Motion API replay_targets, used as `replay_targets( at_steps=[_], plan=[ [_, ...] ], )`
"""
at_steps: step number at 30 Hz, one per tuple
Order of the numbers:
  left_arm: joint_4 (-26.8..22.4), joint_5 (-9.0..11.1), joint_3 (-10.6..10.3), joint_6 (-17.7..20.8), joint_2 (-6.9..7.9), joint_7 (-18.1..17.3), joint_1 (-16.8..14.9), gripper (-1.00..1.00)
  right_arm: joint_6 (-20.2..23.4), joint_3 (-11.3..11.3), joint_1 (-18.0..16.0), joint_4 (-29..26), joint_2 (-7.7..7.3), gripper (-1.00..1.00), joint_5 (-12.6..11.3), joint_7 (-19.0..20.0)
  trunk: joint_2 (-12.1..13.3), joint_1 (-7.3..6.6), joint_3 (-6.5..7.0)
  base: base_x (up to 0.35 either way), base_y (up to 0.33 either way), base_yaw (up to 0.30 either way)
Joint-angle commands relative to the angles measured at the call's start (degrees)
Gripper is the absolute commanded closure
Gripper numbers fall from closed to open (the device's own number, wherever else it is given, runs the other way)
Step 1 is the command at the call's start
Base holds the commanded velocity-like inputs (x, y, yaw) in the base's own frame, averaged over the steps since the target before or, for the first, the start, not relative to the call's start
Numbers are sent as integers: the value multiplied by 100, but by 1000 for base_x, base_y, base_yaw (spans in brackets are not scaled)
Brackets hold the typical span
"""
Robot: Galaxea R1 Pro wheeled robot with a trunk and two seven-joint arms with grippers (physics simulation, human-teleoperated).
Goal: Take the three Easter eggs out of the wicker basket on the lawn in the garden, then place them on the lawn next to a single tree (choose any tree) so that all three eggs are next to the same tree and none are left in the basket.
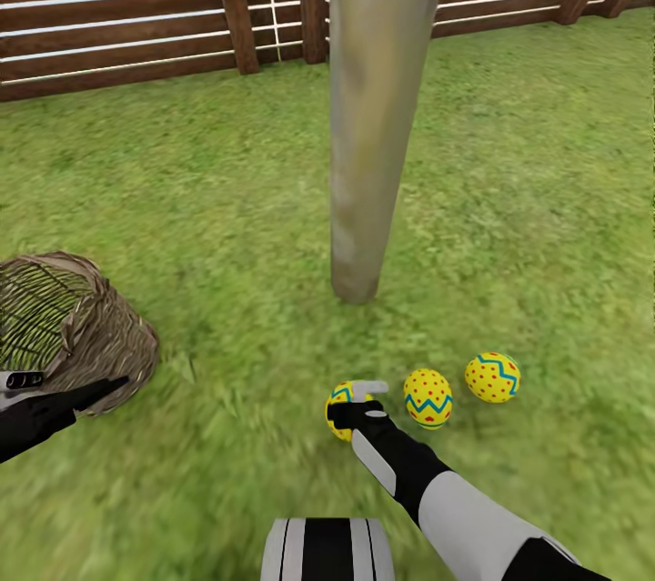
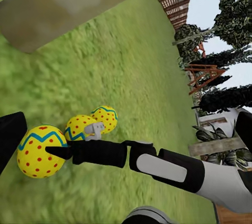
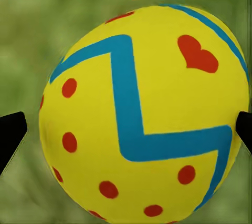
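My right gripper (image 1: 357, 406) sits low over the lawn (image 1: 509, 199) with its fingers around the third egg (image 3: 144, 116), just short of the tree (image 1: 377, 108), where the other two eggs (image 1: 428, 398) lie side by side; whether it grips or merely brackets, I can't tell. Left gripper (image 1: 23, 379) is by the tipped wicker basket (image 1: 100, 326), its opening unreadable. Risk as I judge it: a release from any height lets the egg roll on the grass and knock its neighbour away from the trunk.

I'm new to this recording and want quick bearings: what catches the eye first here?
Three Easter eggs lie in a row on the lawn near the foot of the pale tree trunk. The right gripper is around the nearest egg; two more eggs lie beside it. The wicker basket sits off to the left.
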Motion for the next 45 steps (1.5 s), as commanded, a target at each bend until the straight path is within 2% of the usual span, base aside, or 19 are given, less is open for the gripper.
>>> replay_targets(
  at_steps=[1,14,18,21,34,45],
  plan=[
    [-1,-8,3,62,1,-26,-1,-100,20,25,-3,-4,0,-100,-25,-42,0,-3,19,0,0,0],
    [-1,-11,-14,107,14,-26,-3,-100,35,7,-8,-134,0,-100,-59,-16,17,-37,307,0,0,0],
    [-1,-34,-23,123,46,-26,-9,-100,113,-2,-2,-664,0,-100,-92,-18,23,-47,396,0,0,0],
    [-1,-58,-25,170,69,-26,-21,-100,150,-3,-7,-781,0,-100,-97,-18,27,-55,462,0,0,0],
    [-1,-61,-41,187,72,-26,-36,-100,118,-15,-8,-803,0,-100,-115,16,44,-88,750,-71,0,0],
    [-1,-61,-49,187,72,-26,-36,-100,98,-11,-8,-804,0,-100,-115,16,59,-117,994,-284,64,0]
  ],
)
